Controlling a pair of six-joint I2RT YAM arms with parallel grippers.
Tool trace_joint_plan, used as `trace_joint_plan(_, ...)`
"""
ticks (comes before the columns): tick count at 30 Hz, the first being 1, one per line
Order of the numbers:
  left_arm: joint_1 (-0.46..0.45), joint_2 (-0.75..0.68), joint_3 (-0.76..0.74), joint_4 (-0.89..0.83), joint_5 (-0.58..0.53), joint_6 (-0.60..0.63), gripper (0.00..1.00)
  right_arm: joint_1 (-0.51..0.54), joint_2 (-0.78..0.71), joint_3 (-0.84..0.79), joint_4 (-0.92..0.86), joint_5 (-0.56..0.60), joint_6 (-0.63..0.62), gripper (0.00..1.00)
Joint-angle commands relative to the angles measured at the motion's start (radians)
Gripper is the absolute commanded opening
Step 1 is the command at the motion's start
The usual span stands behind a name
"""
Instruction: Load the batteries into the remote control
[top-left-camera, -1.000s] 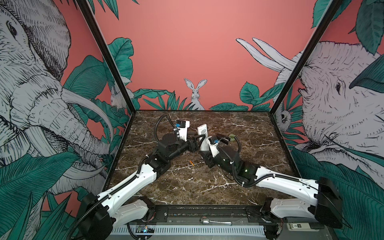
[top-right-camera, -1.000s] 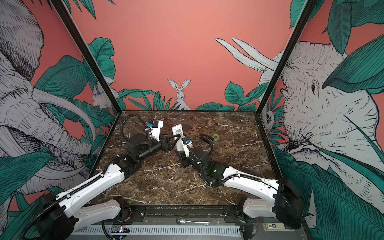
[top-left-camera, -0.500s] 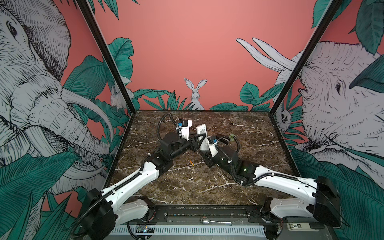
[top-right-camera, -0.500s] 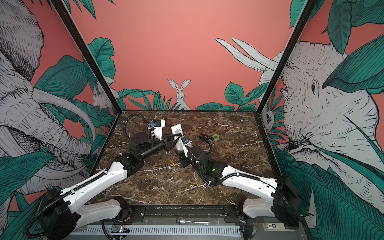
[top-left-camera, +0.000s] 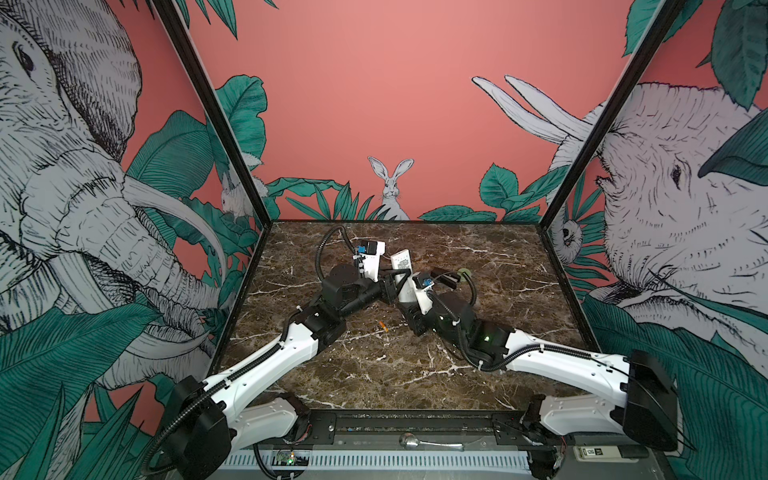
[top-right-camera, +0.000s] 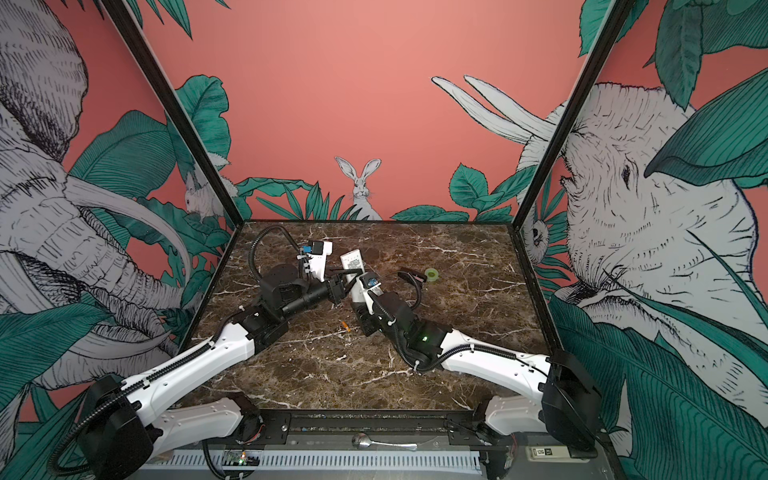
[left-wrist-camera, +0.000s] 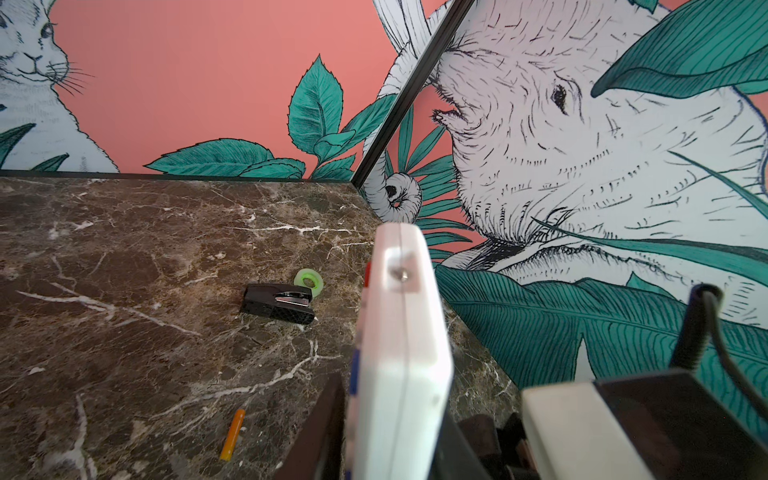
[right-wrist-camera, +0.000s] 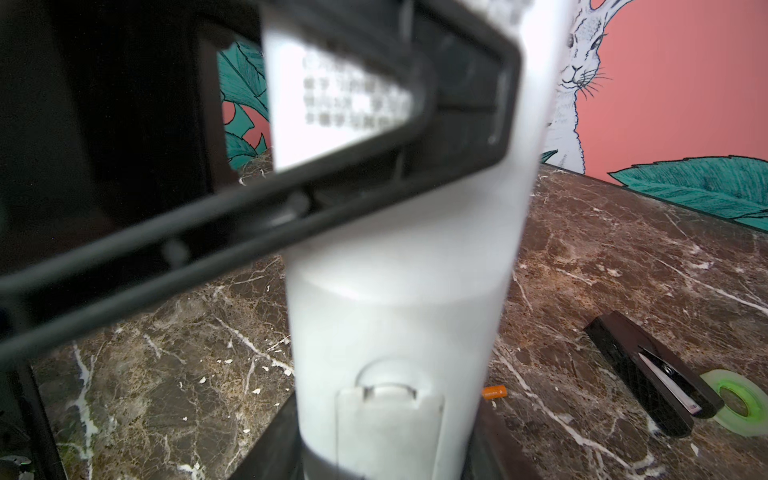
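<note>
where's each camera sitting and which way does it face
top views: above the front edge, looking down at the table; both arms meet at the remote.
left wrist: on left arm, facing back-right corner; own fingers flank the remote.
right wrist: on right arm, facing back wall; the left arm's finger crosses the remote.
shared: all show remote and battery.

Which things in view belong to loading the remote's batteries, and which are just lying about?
Belongs to the job:
- remote control, held upright off the table
- orange battery, lying loose on the marble table; only one is visible

Just lying about:
- black stapler
- green tape roll, beside the stapler
- spoon, on the front rail
</note>
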Motion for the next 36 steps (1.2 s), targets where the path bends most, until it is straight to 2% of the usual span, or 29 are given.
trace_joint_plan(1, 0.001, -0.01, 0.02, -0.001, 0.003, 0.002, 0.3, 0.006, -0.003, 0.036, 0.048, -0.002, -0.004, 0.0)
trace_joint_plan(6, 0.001, -0.012, 0.013, 0.003, 0.004, 0.002, 0.27, 0.008, -0.001, 0.035, 0.047, -0.003, -0.005, 0.0)
trace_joint_plan(10, 0.001, -0.016, 0.012, 0.0, 0.01, 0.003, 0.17, 0.008, 0.003, 0.037, 0.043, -0.001, -0.005, 0.0)
trace_joint_plan(15, 0.001, -0.028, 0.009, -0.023, 0.006, 0.019, 0.09, 0.009, -0.014, 0.019, 0.062, 0.005, -0.011, 0.0)
trace_joint_plan(17, 0.001, -0.033, 0.009, -0.033, 0.002, 0.026, 0.06, 0.008, -0.018, 0.014, 0.072, -0.009, -0.018, 0.14)
trace_joint_plan(21, 0.001, -0.046, 0.0, -0.036, -0.011, 0.037, 0.0, 0.009, -0.023, -0.004, 0.108, -0.045, -0.024, 0.6)
trace_joint_plan(24, 0.002, -0.056, 0.002, -0.069, -0.021, 0.059, 0.0, 0.011, -0.03, -0.011, 0.112, -0.064, -0.039, 0.79)
trace_joint_plan(27, 0.001, -0.067, 0.01, -0.112, -0.022, 0.082, 0.0, 0.014, -0.045, -0.024, 0.114, -0.077, -0.066, 0.89)
trace_joint_plan(31, 0.014, -0.08, 0.022, -0.189, -0.015, 0.091, 0.0, 0.016, -0.077, -0.043, 0.099, -0.092, -0.111, 0.92)
trace_joint_plan(36, 0.073, -0.121, 0.018, -0.288, 0.035, 0.106, 0.0, 0.03, -0.153, -0.132, 0.157, -0.183, -0.221, 0.96)
